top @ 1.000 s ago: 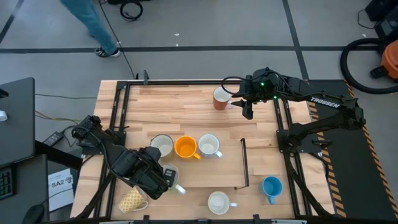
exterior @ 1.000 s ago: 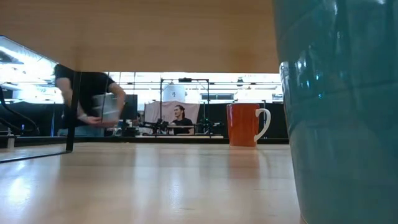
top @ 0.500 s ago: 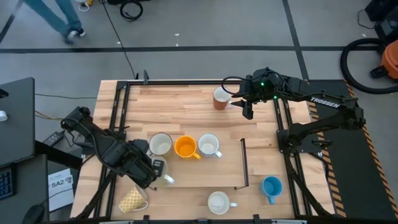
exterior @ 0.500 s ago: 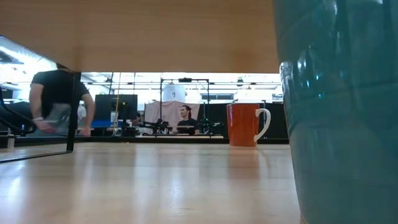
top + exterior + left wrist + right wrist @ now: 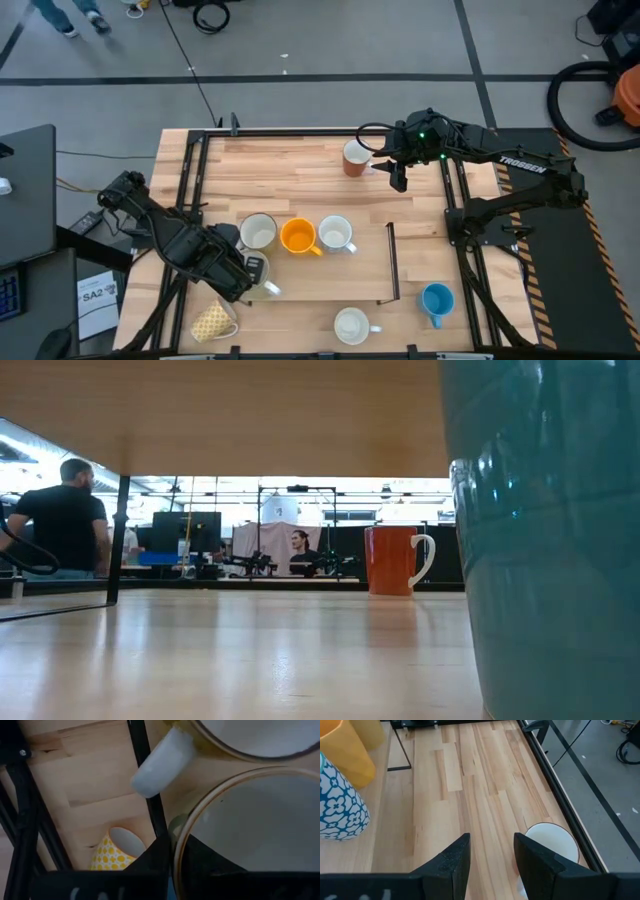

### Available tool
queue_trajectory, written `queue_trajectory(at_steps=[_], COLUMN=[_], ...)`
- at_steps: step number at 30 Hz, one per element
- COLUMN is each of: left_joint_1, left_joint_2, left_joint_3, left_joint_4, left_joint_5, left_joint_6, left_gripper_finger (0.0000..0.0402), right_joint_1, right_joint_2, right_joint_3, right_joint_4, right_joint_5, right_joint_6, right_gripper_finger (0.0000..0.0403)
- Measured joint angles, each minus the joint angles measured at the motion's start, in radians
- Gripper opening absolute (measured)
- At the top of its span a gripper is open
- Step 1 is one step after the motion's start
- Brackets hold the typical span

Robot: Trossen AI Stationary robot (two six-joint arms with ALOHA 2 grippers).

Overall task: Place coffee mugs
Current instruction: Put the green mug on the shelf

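Note:
My left gripper (image 5: 250, 270) is at the table's near left, shut on a cream mug (image 5: 264, 282) whose handle (image 5: 272, 290) points toward the near right. The mug fills the lower right of the left wrist view (image 5: 250, 835). My right gripper (image 5: 398, 178) is open and empty at the far right. It is just right of the reddish-brown mug (image 5: 355, 157), whose white inside (image 5: 552, 842) shows beside one finger. Two white mugs (image 5: 258, 232) (image 5: 335, 234) and the orange mug (image 5: 298, 237) stand in a row at mid-table. My left gripper holds the cream mug by its wall at the rim (image 5: 176, 845). One finger (image 5: 210, 870) is inside the mug and the other (image 5: 155, 862) outside. The fingers point almost straight down. I cannot tell whether the mug's base is on the table.
A yellow patterned mug (image 5: 212, 322) on its side, a white mug (image 5: 352, 325) and the blue mug (image 5: 436, 298) are along the near edge. A black wire bracket (image 5: 392, 262) lies right of centre. Black frame rails (image 5: 188, 200) run along both sides. A blue-and-white flowered object (image 5: 340, 805) shows in the right wrist view.
My left gripper has carried the cream mug a short way toward the table's left and far edges, then stopped. It has stayed shut on the mug. A person beyond the far edge has walked off to the left.

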Motion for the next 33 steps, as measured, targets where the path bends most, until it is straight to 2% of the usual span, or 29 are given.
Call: queue_trajectory(at_steps=[20, 33], left_joint_1=[0.001, 0.001], left_joint_2=[0.004, -0.004], left_joint_3=[0.002, 0.002], left_joint_4=[0.058, 0.059], left_joint_5=[0.006, 0.005], left_joint_6=[-0.005, 0.012], left_gripper_finger=[0.0069, 0.0164], right_joint_1=[0.0, 0.0], right_joint_2=[0.0, 0.0], right_joint_3=[0.0, 0.0], right_joint_4=[0.0, 0.0], right_joint_5=[0.0, 0.0], right_joint_6=[-0.002, -0.002], right_gripper_finger=[0.0156, 0.0156])
